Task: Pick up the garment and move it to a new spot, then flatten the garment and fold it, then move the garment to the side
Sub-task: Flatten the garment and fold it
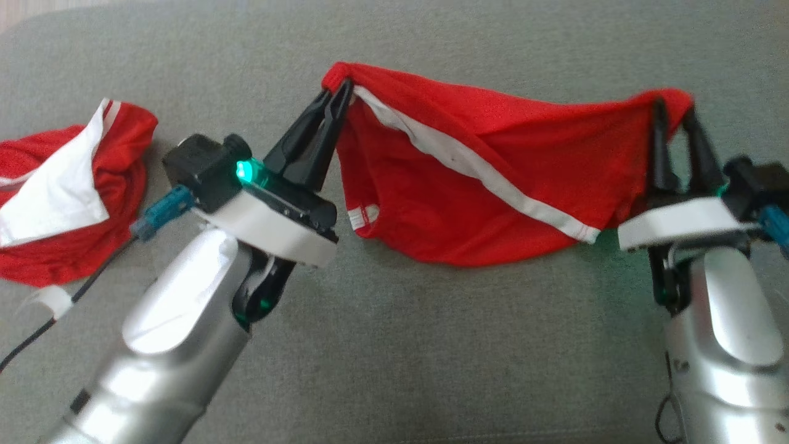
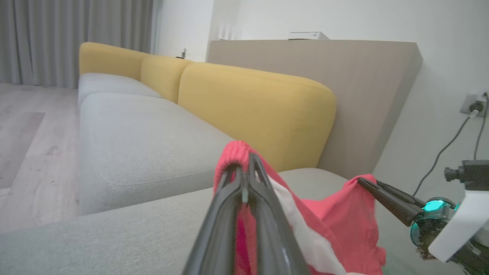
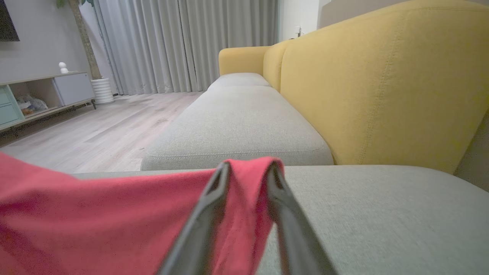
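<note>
Nearest the head camera, two silver forearms rise from the lower corners. The left end effector (image 1: 339, 92) is clenched on the upper left corner of the red garment (image 1: 468, 185), its dark fingers pressed together on the cloth; the left wrist view shows the same pinch (image 2: 244, 168). The right end effector (image 1: 673, 111) stands with its jaws parted, the garment's right corner draped over both fingertips, and cloth hangs between them in the right wrist view (image 3: 248, 168). Slung between the two, the garment sags in the middle, a white stripe running slantwise across it, its lower edge touching the grey sofa seat (image 1: 394, 345).

To the robot's left, well apart, a second red and white garment (image 1: 68, 197) lies crumpled on the same seat. Behind the seat stand yellow backrests (image 2: 259, 110), with more grey cushions running away along them. Farther off are a pale wooden floor (image 3: 95, 133), a low sideboard (image 3: 38, 95), a white ribbed pot (image 3: 102, 91) and grey curtains (image 3: 183, 46). A wall socket (image 2: 473, 105) holds a plugged cable.
</note>
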Controlling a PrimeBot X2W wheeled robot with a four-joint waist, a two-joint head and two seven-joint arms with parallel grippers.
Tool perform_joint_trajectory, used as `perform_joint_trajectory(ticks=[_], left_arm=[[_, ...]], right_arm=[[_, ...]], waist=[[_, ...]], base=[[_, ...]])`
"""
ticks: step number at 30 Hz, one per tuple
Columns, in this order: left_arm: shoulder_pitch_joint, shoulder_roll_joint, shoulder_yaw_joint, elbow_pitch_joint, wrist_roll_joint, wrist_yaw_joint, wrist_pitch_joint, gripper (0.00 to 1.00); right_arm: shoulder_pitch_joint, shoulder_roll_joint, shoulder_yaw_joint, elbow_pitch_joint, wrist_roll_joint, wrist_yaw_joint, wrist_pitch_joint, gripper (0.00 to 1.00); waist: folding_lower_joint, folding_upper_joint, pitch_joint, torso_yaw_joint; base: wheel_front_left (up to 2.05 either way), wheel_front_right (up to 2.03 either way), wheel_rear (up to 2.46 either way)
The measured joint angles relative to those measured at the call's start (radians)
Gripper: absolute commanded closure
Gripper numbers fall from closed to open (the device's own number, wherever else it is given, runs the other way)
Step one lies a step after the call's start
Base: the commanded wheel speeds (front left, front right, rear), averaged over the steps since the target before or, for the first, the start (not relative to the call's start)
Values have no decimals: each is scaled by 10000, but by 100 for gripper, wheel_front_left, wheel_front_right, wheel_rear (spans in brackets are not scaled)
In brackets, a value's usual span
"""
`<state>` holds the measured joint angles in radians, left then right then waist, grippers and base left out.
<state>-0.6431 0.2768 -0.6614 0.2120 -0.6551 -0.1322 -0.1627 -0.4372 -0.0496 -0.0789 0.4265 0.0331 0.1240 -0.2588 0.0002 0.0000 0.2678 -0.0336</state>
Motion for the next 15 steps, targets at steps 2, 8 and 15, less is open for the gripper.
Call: perform_joint_trajectory(ticks=[2, 8, 15], left_arm=[[-335, -31, -159, 518, -198, 0, -215, 100], [-1133, 2, -537, 1605, -591, 0, -694, 100], [-1223, 230, -765, 2171, -861, 0, -865, 100]], right_arm=[[-294, 4, 10, 75, -253, 0, 0, 0], [839, -2, 769, -742, -600, 0, -2, 0], [2706, -293, 2867, -1156, -192, 0, 0, 0]], waist=[[0, 0, 138, 79], [-2, 0, 210, -8], [-2, 0, 192, -199]], base=[[0, 0, 0], [0, 0, 0], [0, 0, 0]])
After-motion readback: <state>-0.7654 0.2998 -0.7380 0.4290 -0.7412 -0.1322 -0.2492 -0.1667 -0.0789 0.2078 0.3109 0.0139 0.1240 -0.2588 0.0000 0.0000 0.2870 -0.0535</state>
